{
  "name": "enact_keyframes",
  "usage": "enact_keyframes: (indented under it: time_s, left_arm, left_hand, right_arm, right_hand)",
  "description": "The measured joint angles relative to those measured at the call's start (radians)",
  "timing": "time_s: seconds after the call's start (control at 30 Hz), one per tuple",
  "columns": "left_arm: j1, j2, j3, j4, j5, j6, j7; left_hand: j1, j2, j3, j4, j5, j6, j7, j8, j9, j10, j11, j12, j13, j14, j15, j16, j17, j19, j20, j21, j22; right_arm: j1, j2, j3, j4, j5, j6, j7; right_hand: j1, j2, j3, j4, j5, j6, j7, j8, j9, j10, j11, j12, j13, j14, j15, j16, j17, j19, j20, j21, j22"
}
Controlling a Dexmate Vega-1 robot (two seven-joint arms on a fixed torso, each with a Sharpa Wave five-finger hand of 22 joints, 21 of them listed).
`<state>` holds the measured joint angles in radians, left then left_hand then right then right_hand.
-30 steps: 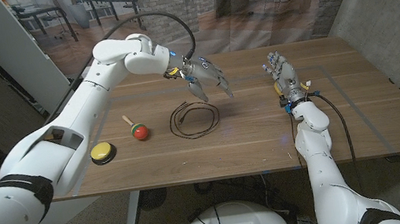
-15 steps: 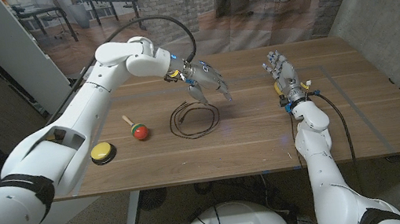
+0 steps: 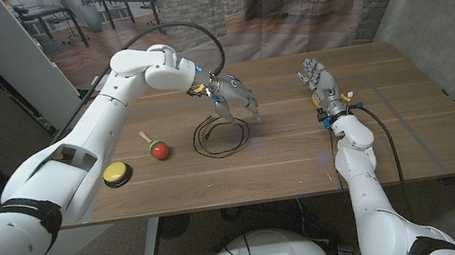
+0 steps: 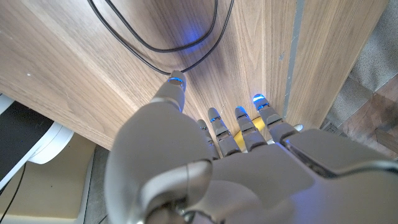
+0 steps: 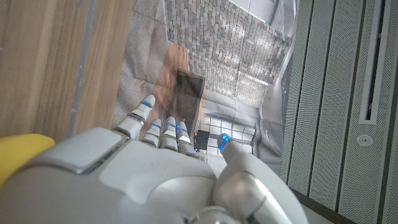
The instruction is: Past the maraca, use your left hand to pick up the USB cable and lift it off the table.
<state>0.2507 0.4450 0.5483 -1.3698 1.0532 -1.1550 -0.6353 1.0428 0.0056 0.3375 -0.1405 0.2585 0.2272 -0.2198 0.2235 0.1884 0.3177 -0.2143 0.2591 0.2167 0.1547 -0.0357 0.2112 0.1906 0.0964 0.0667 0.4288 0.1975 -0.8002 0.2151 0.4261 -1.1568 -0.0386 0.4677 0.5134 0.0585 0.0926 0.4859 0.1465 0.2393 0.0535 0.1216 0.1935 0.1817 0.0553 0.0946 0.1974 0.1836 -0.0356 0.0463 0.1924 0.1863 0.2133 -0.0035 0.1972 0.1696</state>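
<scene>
The thin black USB cable [image 3: 219, 135] is lying in a loose coil on the brown wooden table [image 3: 295, 154], just beyond the small maraca with a red ball head and pale wooden handle [image 3: 155, 146] as seen from the robot's left side. The left hand [image 3: 234, 97] is hovering at the coil's far edge, fingers apart and pointing down, grasping nothing; in the left wrist view one fingertip [image 4: 176, 81] is sitting right at the cable's loop [image 4: 155, 38]. The right hand [image 3: 318, 80] is standing released at the table's right side, well apart from the cable. A round yellow button on a black base [image 3: 115, 173] is sitting near the maraca.
</scene>
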Motion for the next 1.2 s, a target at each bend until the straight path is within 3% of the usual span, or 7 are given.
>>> enact_keyframes:
  time_s: [1.2]
  left_arm:
    - [-0.018, 0.021, 0.06, 0.028, 0.102, -0.007, 0.113]
  left_hand:
    - [0.021, 0.013, -0.036, 0.005, 0.002, 0.056, -0.001, 0.008, 0.0, 0.043, -0.003, 0.004, 0.004, 0.014, -0.004, 0.004, 0.0, 0.008, -0.008, 0.0, 0.0]
  right_arm:
    - [-0.003, 0.0, 0.001, 0.002, 0.002, -0.001, 0.002]
  right_hand:
    - [0.0, 0.0, 0.0, 0.0, 0.0, 0.0, 0.0, 0.0, 0.0, 0.006, -0.005, 0.0, 0.0, 0.0, 0.0, 0.0, 0.0, 0.0, 0.0, 0.0, 0.0]
